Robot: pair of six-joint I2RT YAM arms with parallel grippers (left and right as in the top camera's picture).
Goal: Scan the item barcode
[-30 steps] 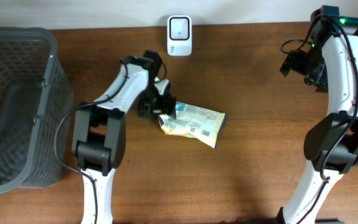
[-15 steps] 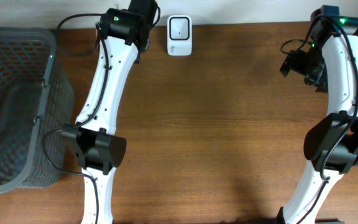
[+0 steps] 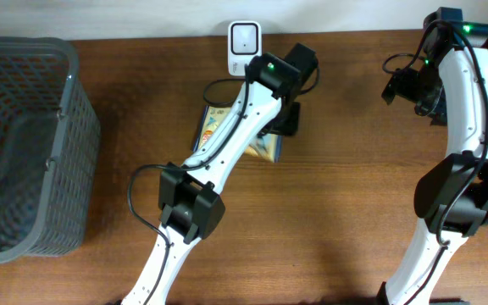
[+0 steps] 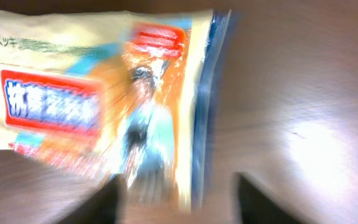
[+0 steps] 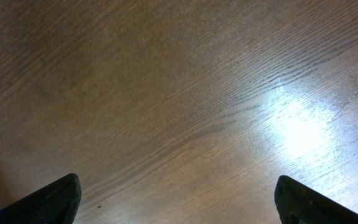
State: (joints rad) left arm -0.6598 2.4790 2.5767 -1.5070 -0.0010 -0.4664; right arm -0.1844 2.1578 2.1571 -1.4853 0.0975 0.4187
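Item under inspection: a snack packet is in the air above the bench, just let go by the left tool, just in front of the white scanner at the far edge and apart from it. The left arm crosses over the packet in the overhead view, hiding its middle; only the left edge and a lower right corner show. The left tool hovers over the packet's right end. In the left wrist view its two fingers stand apart, with the packet's edge and bare wood both visible between them; it is parted and not closed on anything. That view is heavily blurred, so the print on the packet is not legible beyond a red label with white characters, and no barcode can be made out. The right tool is held over bare bench at the far right, spread wide and holding nothing. A grey mesh basket stands at the left end of the bench, well apart from the packet.
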